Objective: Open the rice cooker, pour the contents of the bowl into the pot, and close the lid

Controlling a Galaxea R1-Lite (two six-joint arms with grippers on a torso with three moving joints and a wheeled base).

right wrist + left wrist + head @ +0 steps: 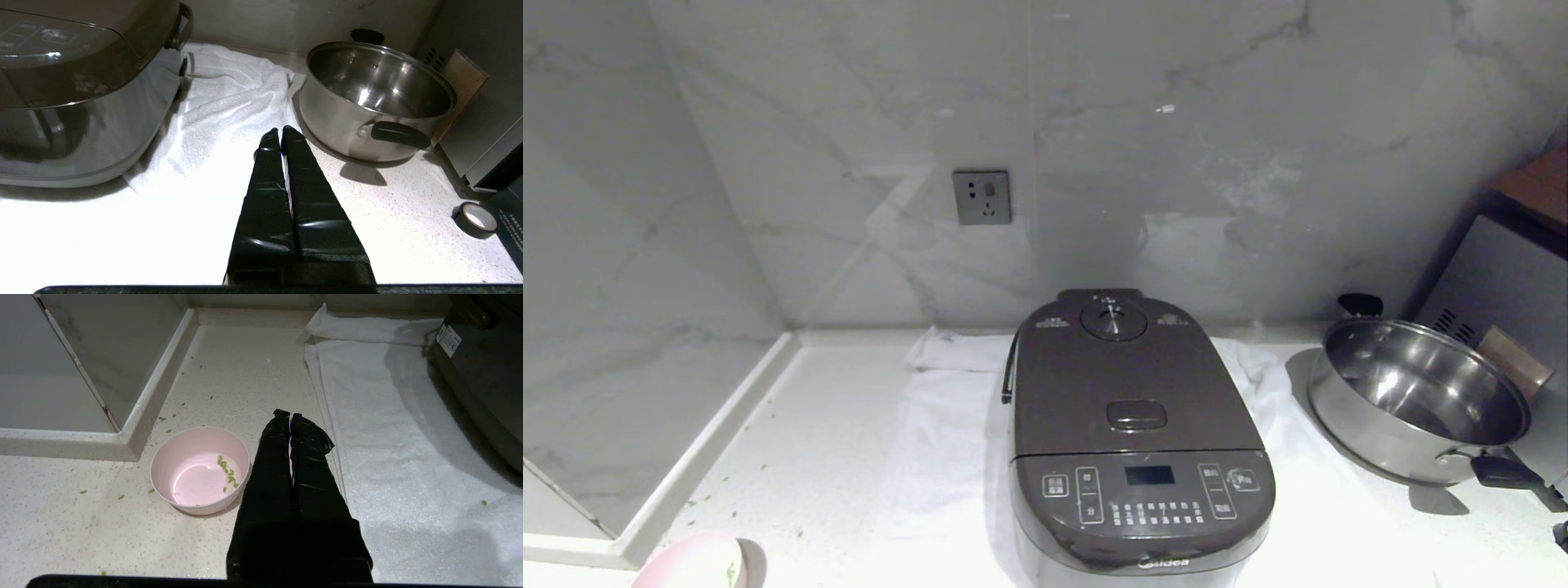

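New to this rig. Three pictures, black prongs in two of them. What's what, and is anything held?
It is a two-armed robot on wheels. The wide shot comes from its head camera; the other two come from cameras on its wrists, looking along the fingers.

The black prongs are the left gripper and the right gripper, both shut and holding nothing, above the counter.

On the counter: the rice cooker, lid closed, on a white towel; a pink bowl with a few green bits inside, others scattered around it; a steel pan; a tape roll.
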